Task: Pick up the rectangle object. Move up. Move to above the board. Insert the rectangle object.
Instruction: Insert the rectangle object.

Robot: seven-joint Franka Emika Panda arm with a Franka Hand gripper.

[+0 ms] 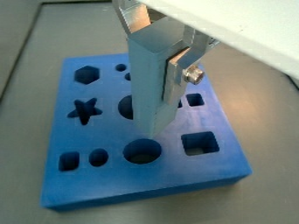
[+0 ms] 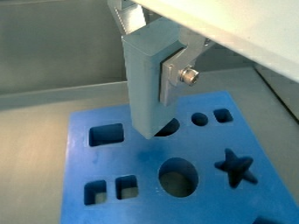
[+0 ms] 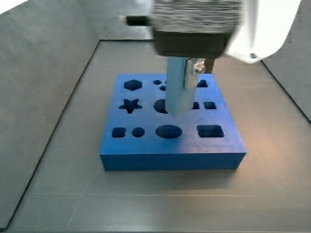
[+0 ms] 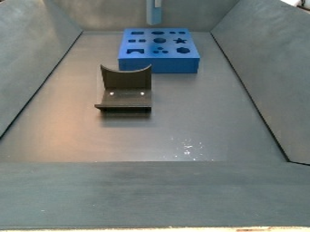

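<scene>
One slim, smooth light-blue rectangular bar (image 1: 149, 83) hangs clamped near its top in the gripper (image 1: 163, 54), over the thick blue holed board (image 3: 226, 157) toward the worktop's far edge. It looks light, stiff and slippery, so a grip high on its flat faces seems right.

Looking like a robotics lab test cell, not a home or shop. Bare grey floor (image 4: 169, 136) with slanted grey walls (image 4: 31, 72) closing it in like a bin. The gripper (image 3: 185, 64) is hanging over the board (image 3: 170, 136), clamping the rectangle object (image 3: 179, 86) upright. The fixture (image 4: 125, 89) is sitting on the floor beside the board.
</scene>
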